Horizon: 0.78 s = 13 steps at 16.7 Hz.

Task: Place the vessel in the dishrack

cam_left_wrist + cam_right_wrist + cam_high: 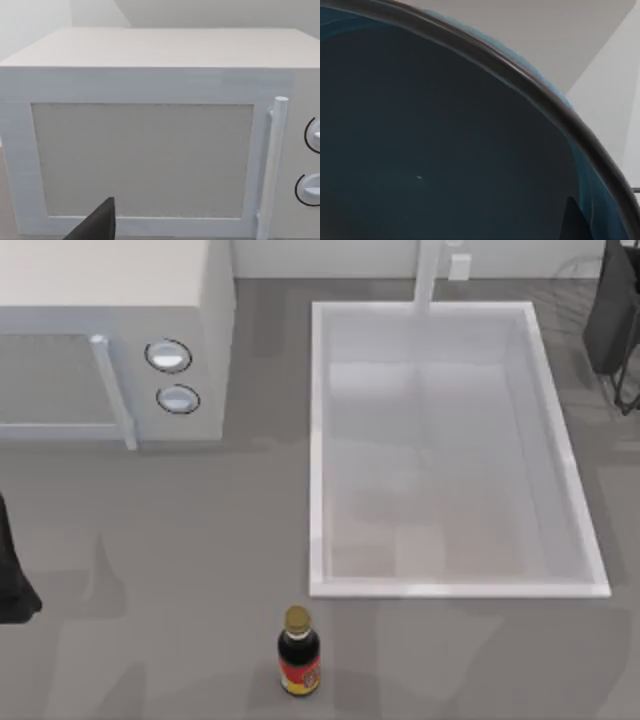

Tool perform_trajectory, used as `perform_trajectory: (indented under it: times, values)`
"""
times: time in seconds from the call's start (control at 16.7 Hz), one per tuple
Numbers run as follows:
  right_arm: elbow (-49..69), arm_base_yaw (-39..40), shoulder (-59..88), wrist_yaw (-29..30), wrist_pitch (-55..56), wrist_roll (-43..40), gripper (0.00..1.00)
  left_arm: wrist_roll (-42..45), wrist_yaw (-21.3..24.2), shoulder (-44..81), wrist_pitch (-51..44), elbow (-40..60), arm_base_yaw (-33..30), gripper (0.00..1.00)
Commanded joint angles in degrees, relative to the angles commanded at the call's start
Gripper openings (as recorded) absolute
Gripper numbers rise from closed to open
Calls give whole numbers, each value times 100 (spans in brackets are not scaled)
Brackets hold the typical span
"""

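Beyond the sink's [318, 440] far right corner, by the dishrack [627, 390], your right hand [571, 222] appears clamped on the vessel's [445, 140] rim; lower it gently between the wires. Left of the sink, the left hand [97, 225] idles facing the microwave [110, 300]; the bottle [299, 652] is well clear.

The scene is viewed from above by the top camera, looking down on the grey surface [200, 540], with the microwave [120, 340] at upper left, the sink basin [450, 450] at centre right and the sauce bottle [299, 652] near the lower edge. The microwave's front [145, 160] is faced closely by the left wrist camera; that appliance is shared with the top view. The right wrist camera is held very near the bowl's teal interior [430, 150].
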Motion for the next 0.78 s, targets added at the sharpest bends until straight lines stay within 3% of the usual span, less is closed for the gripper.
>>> perform_trajectory:
  times: [0.3, 0.78]
  values:
    - [-13, 19, 33, 16, 34, 0, 0, 0, 0, 0, 0, 0, 0, 100]
    - [-13, 19, 33, 16, 34, 0, 60, 0, 0, 0, 0, 0, 0, 100]
